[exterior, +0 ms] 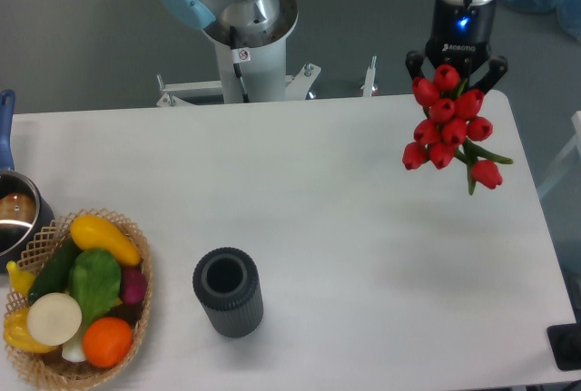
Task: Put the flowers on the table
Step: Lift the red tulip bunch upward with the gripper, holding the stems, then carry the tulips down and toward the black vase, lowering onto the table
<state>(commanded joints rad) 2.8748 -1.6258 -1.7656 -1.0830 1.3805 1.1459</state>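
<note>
My pincer (457, 72) hangs at about one o'clock in the view, over the far right corner of the bench (345, 200), its black body pointing down with a small blue light glowing on it. Its two dark fingers (414, 64) stand either side of the flowers (447, 128), closed in on the bunch; the exact place where they grip is hidden behind the topmost buds, so I can only say the fingers are drawn in against the bunch and it hangs from them. The red tulip buds cluster just below my fingers, with a few green leaves poking out at the lower right of the cluster toward five o'clock. The stems I cannot make out. The bunch appears to be held up off the white surface rather than lying on it; a faint shadow lies on the bench further toward the near edge.

Well apart from me, at about seven o'clock from the bench's middle, a dark ribbed cylinder (228, 291) stands upright with its open mouth facing up. Further out at eight o'clock, at the near left corner, sits a wicker basket (136, 305) heaped with coloured vegetables. Just beyond it at nine o'clock, cut off by the left edge, is a pot (16, 214) with a blue handle. Another arm's base (245, 33) stands behind the far edge at eleven o'clock.
</note>
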